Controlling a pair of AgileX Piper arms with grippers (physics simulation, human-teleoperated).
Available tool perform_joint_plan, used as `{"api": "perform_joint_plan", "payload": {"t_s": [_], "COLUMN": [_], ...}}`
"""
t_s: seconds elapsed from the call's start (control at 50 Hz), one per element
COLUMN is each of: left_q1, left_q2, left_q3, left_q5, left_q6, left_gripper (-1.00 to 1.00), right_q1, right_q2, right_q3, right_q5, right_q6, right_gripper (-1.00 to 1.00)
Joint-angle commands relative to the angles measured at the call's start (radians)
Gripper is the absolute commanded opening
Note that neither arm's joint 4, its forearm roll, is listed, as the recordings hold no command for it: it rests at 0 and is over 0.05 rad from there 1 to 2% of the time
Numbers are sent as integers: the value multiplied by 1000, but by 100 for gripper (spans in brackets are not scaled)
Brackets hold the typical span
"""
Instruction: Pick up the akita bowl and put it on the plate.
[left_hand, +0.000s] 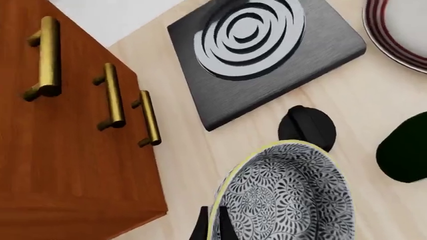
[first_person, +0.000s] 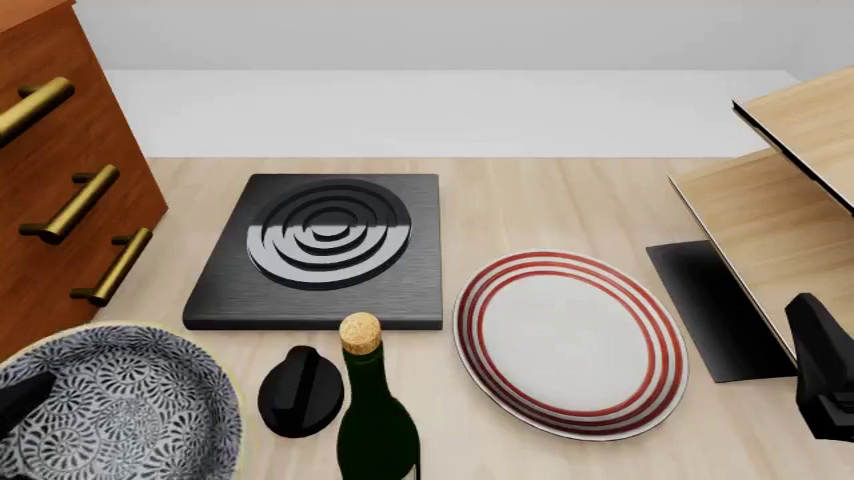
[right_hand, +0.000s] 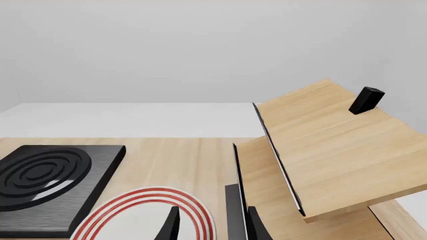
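Front view: akita bowl (first_person: 114, 405) at near-left, well apart from plate (first_person: 571, 343) | left gripper (left_hand: 212, 226) jaws pinching bowl rim, apparently lifted off surface | right gripper (right_hand: 212, 225) jaws parted, empty | transfer and placement remain

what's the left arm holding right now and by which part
The left gripper holds the akita bowl by its pale rim, jaws closed across the wall, one inside and one outside. The right gripper holds nothing.
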Motion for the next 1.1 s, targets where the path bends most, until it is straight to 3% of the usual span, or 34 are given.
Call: {"api": "perform_joint_plan", "payload": {"t_s": [0.02,0.22,0.56,0.68,0.7,0.74,0.78,0.9,1.1], "left_q1": [51,111,111,117,103,96,73,4,-152], "left_q2": [34,86,209,261,279,292,324,427,724], "left_q3": [-106,-198,-322,-372,-389,-371,-371,-367,-424], "left_q5": [-79,-198,-423,-535,-549,-590,-633,-757,-926], "left_q6": [25,85,11,-106,-179,-162,-229,-326,-502], "left_gripper": [-100,-100,-100,-100,-100,-100,-100,-100,-100], "right_q1": [0,0,0,0,0,0,0,0,0], "right_q2": [0,0,0,0,0,0,0,0,0], "right_q3": [0,0,0,0,0,0,0,0,0], "right_q5": [0,0,0,0,0,0,0,0,0], "right_q6": [0,0,0,0,0,0,0,0,0], "right_gripper": [100,100,100,100,100,100,100,100,100]}}
